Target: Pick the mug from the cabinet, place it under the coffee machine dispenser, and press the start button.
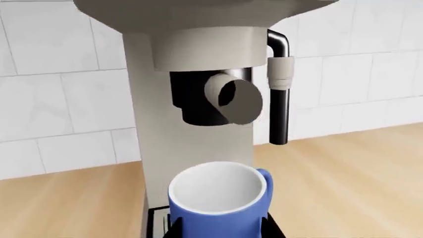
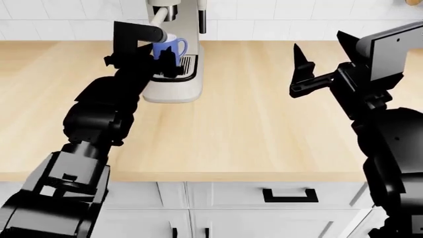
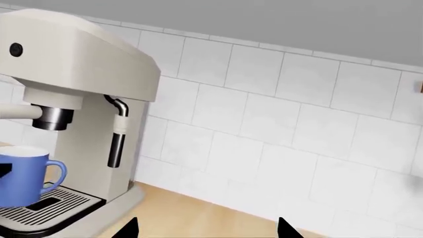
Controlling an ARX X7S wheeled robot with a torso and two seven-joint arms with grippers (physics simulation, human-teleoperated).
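The left gripper [image 2: 160, 63] clamps the blue mug [image 2: 169, 48] over the drip tray [image 3: 41, 210] beneath the dispenser [image 1: 206, 97] at the table's [image 2: 264, 124] back edge, the idle right gripper [image 3: 206, 229] stands spread, and release and button press remain.

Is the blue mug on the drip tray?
No, the mug is held upright above the black slotted tray, below the dark spout.

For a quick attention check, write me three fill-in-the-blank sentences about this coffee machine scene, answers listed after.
1. The mug is coloured ____.
2. The mug is held by the robot's ____ gripper.
3. The mug sits over the drip tray, below the coffee machine dispenser, while the right gripper holds ____.

Missing words: blue; left; nothing
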